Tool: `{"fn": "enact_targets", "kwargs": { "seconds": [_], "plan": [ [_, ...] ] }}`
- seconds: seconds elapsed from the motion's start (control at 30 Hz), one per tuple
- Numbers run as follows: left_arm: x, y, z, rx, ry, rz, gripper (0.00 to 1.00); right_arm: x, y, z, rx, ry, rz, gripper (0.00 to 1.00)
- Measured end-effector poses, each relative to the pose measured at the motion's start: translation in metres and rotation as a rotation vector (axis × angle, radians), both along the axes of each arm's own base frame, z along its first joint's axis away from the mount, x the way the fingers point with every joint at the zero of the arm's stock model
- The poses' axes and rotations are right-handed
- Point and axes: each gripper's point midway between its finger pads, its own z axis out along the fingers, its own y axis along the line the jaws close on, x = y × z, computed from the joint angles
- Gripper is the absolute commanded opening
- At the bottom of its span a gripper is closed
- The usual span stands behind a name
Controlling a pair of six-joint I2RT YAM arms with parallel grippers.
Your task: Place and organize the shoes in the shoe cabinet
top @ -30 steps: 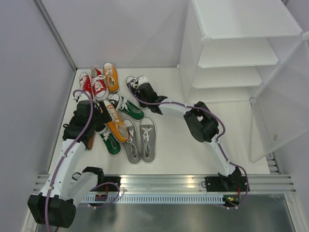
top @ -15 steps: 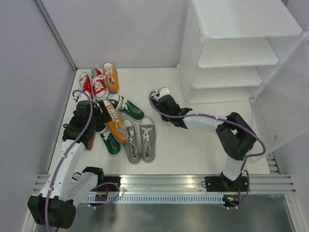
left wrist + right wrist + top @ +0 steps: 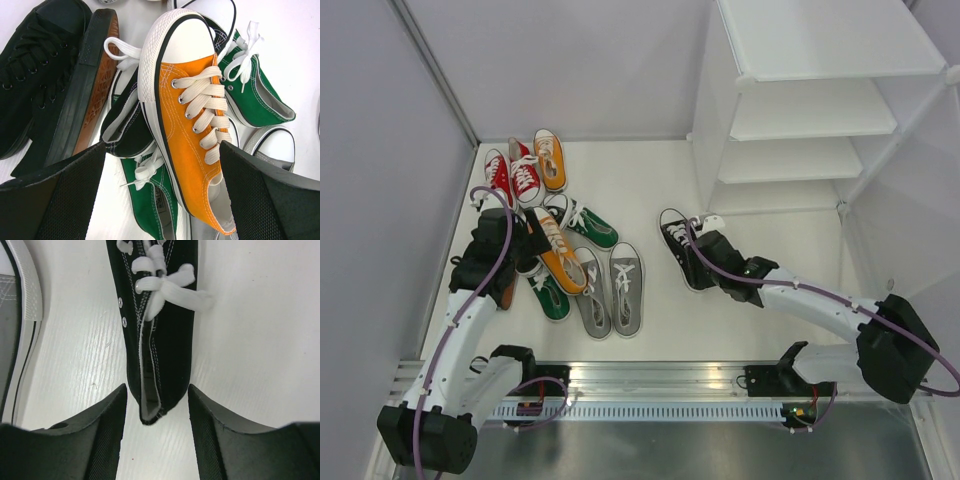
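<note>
White tabletop (image 3: 660, 330) holds every shoe in view, and no shoe shows on the cabinet (image 3: 820, 120) shelves, so I judge the task barely begun. One black shoe (image 3: 678, 245) lies apart from the heap (image 3: 560, 250), between it and the cabinet, with the right gripper (image 3: 157, 390) parted around its heel and apparently not pinching. The left gripper (image 3: 162, 150) hangs spread wide over an orange shoe (image 3: 190, 115) in the heap.
</note>
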Motion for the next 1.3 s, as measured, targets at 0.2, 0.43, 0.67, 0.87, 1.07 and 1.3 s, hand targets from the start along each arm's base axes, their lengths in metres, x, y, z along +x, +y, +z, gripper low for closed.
{"fn": "enact_targets", "kwargs": {
  "seconds": [0.2,0.43,0.67,0.87,1.07,1.3],
  "plan": [
    [0.000,0.001,0.000,0.007,0.000,0.001,0.97,0.001,0.002,0.023,0.009,-0.012,0.003,0.54],
    [0.000,0.004,0.000,0.018,0.000,0.011,0.97,0.003,0.007,0.003,-0.045,0.055,0.023,0.40],
    [0.000,0.004,0.000,0.018,0.000,0.011,0.97,0.005,0.017,0.000,-0.043,0.078,0.059,0.39],
    [0.000,0.004,0.000,0.019,0.000,0.010,0.97,0.017,0.030,0.014,-0.011,0.047,0.068,0.39],
    [0.000,0.004,0.000,0.019,0.000,0.010,0.97,0.020,0.031,0.002,-0.037,0.066,0.061,0.39],
    [0.000,0.004,0.000,0.019,0.000,0.010,0.97,0.018,0.029,-0.008,-0.062,0.085,0.058,0.27]
  ]
}}
